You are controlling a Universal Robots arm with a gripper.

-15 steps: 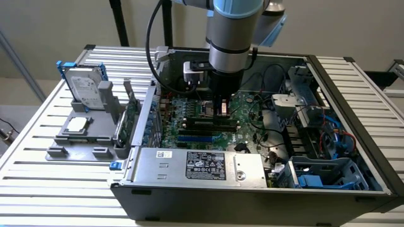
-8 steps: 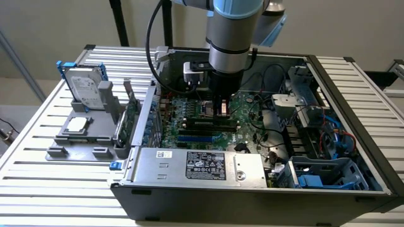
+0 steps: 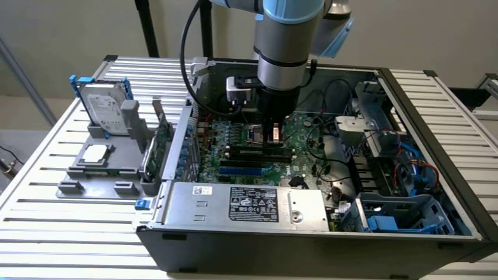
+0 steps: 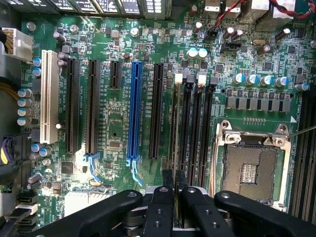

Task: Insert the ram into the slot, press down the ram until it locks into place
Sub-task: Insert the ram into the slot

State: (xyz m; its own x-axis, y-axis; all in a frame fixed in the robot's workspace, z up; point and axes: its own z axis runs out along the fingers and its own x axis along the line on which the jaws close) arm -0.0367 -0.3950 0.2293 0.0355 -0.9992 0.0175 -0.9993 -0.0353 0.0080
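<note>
My gripper (image 4: 175, 174) reaches down into the open computer case and hangs over the motherboard (image 4: 113, 123). It is shut on the ram (image 4: 176, 123), which I see edge-on as a thin pale line between the two black fingers (image 4: 167, 183). The ram runs along the first long black memory slot (image 4: 173, 148), the one nearest the blue slot (image 4: 134, 108). How deep it sits in that slot I cannot tell. Parallel black slots (image 4: 198, 123) with white end clips lie beside it. In the exterior view the gripper (image 3: 272, 139) stands just above the black slots (image 3: 257, 153).
The CPU socket (image 4: 252, 168) lies next to the memory slots. A silver power supply (image 3: 241, 204) spans the case front, and loose cables (image 3: 330, 169) and a blue drive cage (image 3: 397, 219) sit at the exterior view's right. An upright green card (image 3: 162, 146) and a hard drive (image 3: 105, 114) stand outside.
</note>
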